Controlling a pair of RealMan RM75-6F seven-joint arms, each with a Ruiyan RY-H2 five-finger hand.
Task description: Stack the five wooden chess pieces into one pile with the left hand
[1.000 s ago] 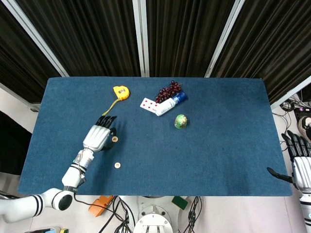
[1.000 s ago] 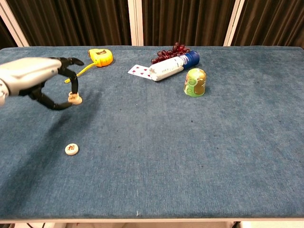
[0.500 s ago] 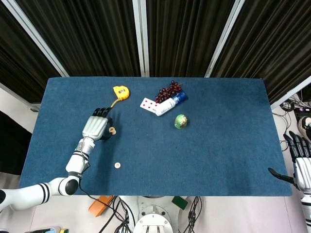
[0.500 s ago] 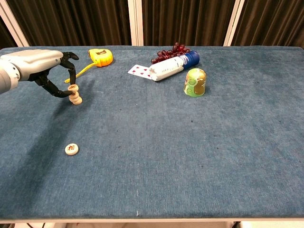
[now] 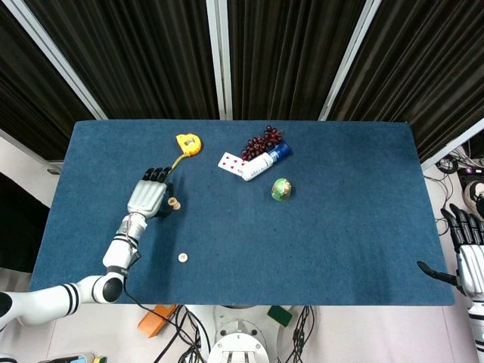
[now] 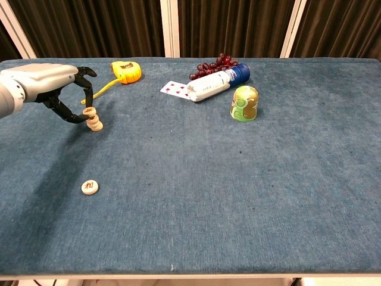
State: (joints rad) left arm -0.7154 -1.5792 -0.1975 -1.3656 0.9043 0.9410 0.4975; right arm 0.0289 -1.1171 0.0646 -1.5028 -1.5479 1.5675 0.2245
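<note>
A short, slightly leaning stack of wooden chess pieces [image 6: 92,118] stands on the blue table at the left; from the head view the stack [image 5: 173,203] appears as a small tan dot. My left hand [image 6: 52,87] hovers just left of it, fingers curved and apart with the top piece between them; its fingertips [image 6: 88,100] are level with that piece. In the head view the left hand [image 5: 150,198] lies beside the stack. One loose wooden piece [image 6: 90,186] lies flat nearer the front edge, shown as [image 5: 182,258] from above. My right hand [image 5: 467,261] hangs off the table's right side, fingers spread and empty.
A yellow tape measure [image 6: 127,71] lies behind the stack. Playing cards [image 6: 175,89], a white-and-blue bottle [image 6: 216,84], dark grapes [image 6: 215,64] and a green cup [image 6: 244,103] sit at the back centre.
My left hand brought a piece to the top of the stack and has not yet let go. My fingers are still at the stack's top piece. The right hand barely moved.
</note>
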